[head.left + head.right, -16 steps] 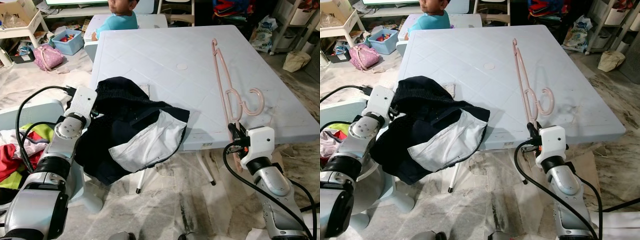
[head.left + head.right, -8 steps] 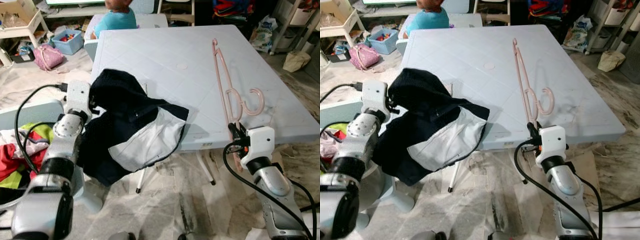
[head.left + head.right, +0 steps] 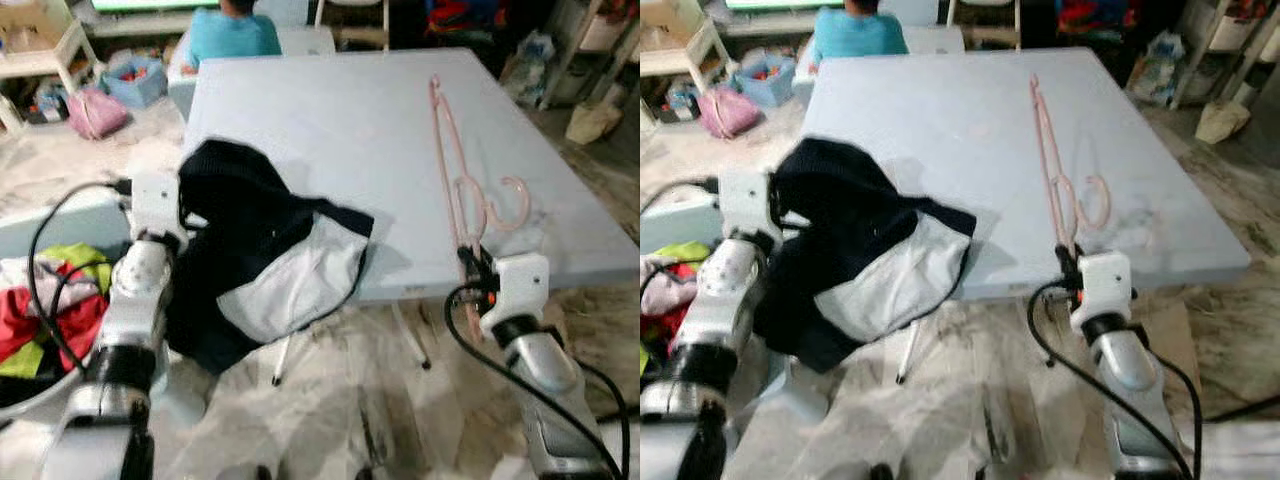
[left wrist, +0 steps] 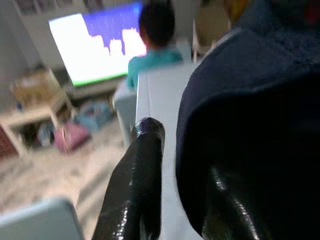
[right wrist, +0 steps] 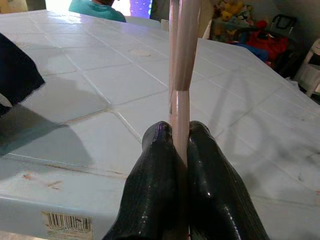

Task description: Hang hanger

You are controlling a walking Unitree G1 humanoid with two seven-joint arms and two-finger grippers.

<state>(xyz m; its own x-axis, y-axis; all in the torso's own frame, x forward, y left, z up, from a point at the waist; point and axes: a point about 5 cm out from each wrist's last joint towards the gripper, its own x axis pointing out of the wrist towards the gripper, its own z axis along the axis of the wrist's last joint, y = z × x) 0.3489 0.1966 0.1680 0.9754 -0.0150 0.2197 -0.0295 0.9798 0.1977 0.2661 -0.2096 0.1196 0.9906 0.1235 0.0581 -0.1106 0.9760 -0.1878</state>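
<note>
Right now the right gripper (image 5: pixel 181 150) pinches the near end of the pink hanger (image 3: pixel 455 165), whose length lies along the surface (image 3: pixel 320 120) toward its far edge, ready to be lifted. The left gripper (image 4: pixel 175 200), its fingers closed on the dark garment (image 3: pixel 250 250), holds it up at the surface's near left corner, probably for threading.

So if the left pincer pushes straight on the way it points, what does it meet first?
The dark garment, already against the left pincer. Beyond it lies the white table, though depth is hard to judge.
</note>
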